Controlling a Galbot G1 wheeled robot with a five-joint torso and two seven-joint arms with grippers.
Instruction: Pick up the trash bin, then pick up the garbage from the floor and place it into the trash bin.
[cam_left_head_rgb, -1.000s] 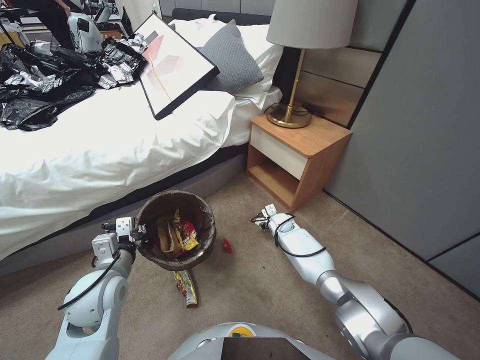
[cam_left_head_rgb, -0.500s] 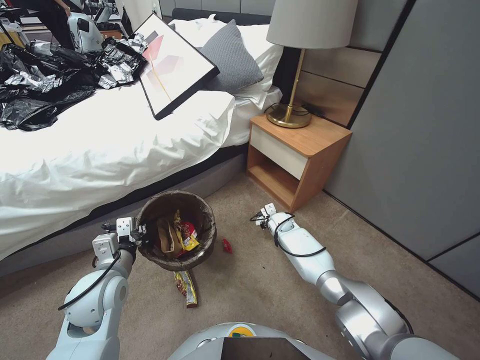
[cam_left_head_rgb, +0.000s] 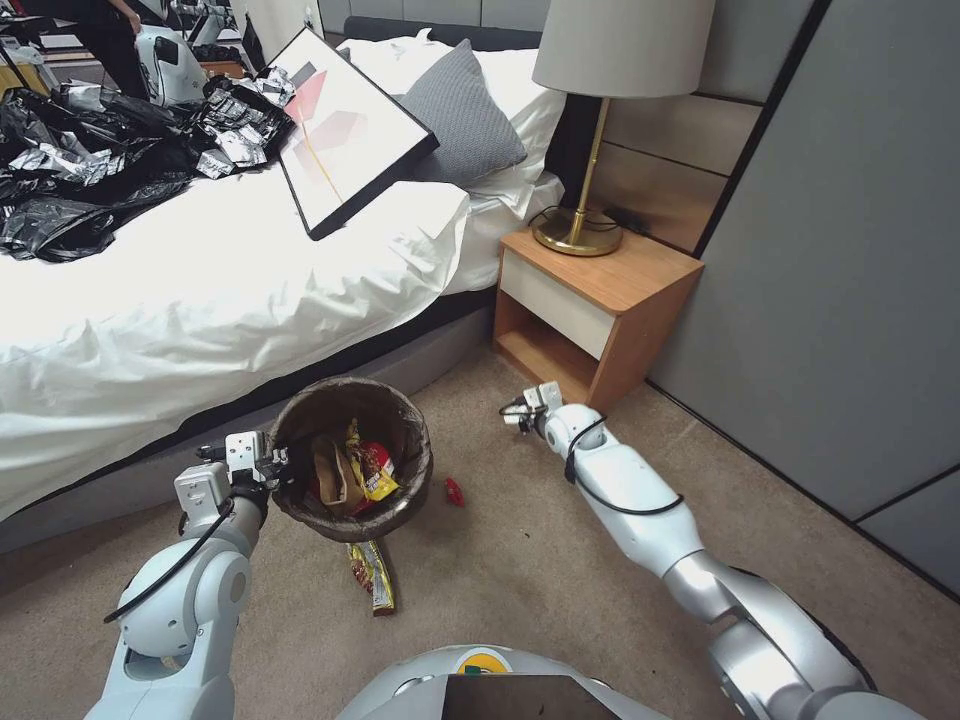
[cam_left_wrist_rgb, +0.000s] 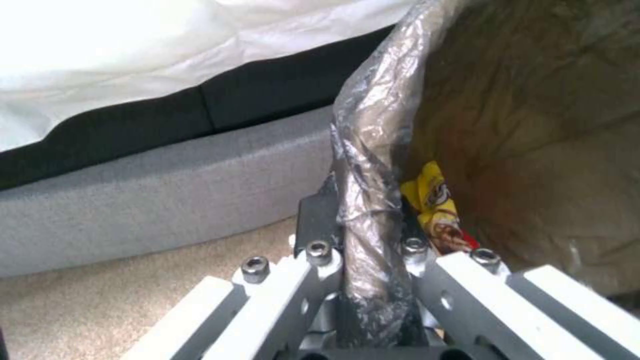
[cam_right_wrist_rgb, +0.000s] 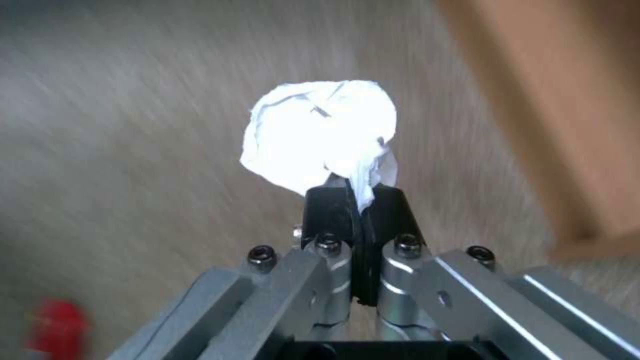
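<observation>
No print can be made out: the yellow snack wrapper (cam_left_wrist_rgb: 432, 196) inside the bag-lined round trash bin (cam_left_head_rgb: 402, 410) carries dark lettering too blurred to read.

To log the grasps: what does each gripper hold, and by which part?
Left gripper: the trash bin, by its bag-lined rim. Right gripper: a crumpled white paper, by its lower edge.
</observation>
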